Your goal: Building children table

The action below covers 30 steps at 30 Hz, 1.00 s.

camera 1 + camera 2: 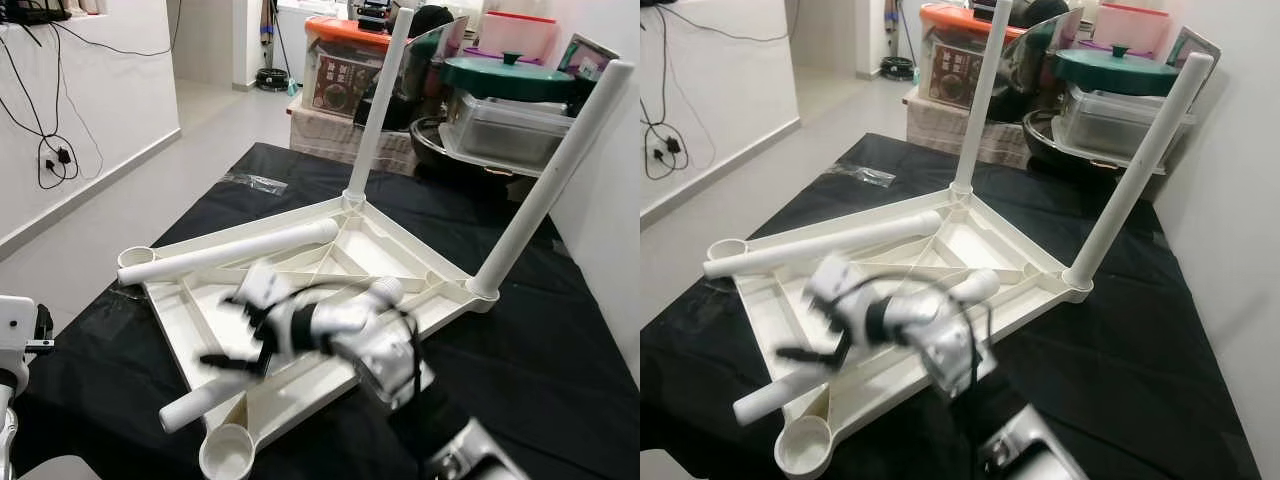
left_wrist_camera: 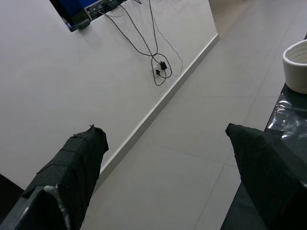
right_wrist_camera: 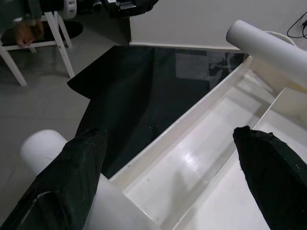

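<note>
The white plastic tabletop (image 1: pixel 330 275) lies upside down on the black-covered table (image 1: pixel 540 370), two white tube legs (image 1: pixel 382 100) standing in corner sockets. The right gripper (image 1: pixel 235 345), blurred, fingers spread, hovers apparently just above a loose white leg (image 1: pixel 200 402). The left gripper (image 2: pixel 168 163) hangs open over the floor.

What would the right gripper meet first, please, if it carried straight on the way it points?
Probably the upturned white table top, beside the loose white plastic table leg; the open right gripper hovers just above it, though depth is unclear.
</note>
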### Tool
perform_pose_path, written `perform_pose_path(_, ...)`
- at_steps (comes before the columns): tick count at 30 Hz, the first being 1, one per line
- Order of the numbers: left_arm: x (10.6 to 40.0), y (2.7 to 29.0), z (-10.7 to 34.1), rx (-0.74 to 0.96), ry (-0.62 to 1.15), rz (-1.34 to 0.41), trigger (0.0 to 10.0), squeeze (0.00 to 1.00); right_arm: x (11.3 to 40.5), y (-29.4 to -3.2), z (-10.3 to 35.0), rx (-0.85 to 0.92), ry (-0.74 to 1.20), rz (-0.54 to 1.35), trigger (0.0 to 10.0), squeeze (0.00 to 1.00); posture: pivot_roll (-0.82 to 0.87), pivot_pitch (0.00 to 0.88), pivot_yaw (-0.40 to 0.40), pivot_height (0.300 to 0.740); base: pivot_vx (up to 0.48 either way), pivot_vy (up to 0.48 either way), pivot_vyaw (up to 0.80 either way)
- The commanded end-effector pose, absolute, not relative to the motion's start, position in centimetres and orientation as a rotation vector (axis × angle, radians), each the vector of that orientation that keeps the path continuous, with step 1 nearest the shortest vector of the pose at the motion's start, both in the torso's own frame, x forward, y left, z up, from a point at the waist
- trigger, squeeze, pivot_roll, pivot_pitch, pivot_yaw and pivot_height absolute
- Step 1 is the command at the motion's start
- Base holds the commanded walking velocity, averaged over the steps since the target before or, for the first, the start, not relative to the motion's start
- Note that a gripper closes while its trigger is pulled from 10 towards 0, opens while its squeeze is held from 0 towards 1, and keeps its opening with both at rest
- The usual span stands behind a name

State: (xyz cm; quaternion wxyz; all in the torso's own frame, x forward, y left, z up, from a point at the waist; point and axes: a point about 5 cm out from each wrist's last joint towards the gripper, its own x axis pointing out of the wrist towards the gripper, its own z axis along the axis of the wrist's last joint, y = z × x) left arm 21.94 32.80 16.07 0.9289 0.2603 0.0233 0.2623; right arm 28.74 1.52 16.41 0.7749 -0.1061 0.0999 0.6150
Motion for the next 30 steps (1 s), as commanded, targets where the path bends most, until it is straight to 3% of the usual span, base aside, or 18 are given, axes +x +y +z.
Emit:
perform_pose_path(1,22.1,32.8,15.7,0.529,0.068,0.535,10.0,0.0,28.5,1.5,16.5,-0.22,0.231,1.329,10.0,0.0,0.06,0.0,-0.122,0.74,0.0,0.0,0.0)
perform_pose_path(5,22.2,32.8,15.6,0.529,0.07,0.54,10.0,0.0,29.0,1.2,15.2,-0.312,0.256,1.249,10.0,0.0,0.07,0.0,-0.129,0.74,0.0,0.0,0.0)
perform_pose_path(16,22.0,32.8,15.5,0.526,0.074,0.552,10.0,0.0,29.5,-0.7,15.8,-0.332,0.244,1.195,10.0,0.0,0.07,0.0,-0.128,0.74,0.0,0.0,0.0)
perform_pose_path(23,22.0,32.9,15.4,0.523,0.076,0.552,10.0,0.0,29.4,-4.1,20.2,-0.141,0.141,1.349,10.0,0.0,0.06,0.0,-0.127,0.74,0.0,0.0,0.0)
perform_pose_path(24,21.9,32.8,15.3,0.52,0.079,0.552,10.0,0.0,28.4,-5.7,20.4,-0.12,0.126,1.417,10.0,0.0,0.06,0.0,-0.128,0.74,0.0,0.0,0.0)
perform_pose_path(30,21.9,32.8,15.1,0.519,0.084,0.552,10.0,0.0,26.5,-7.3,19.3,-0.127,0.154,1.496,10.0,0.0,0.06,0.0,-0.123,0.74,0.0,0.0,0.0)
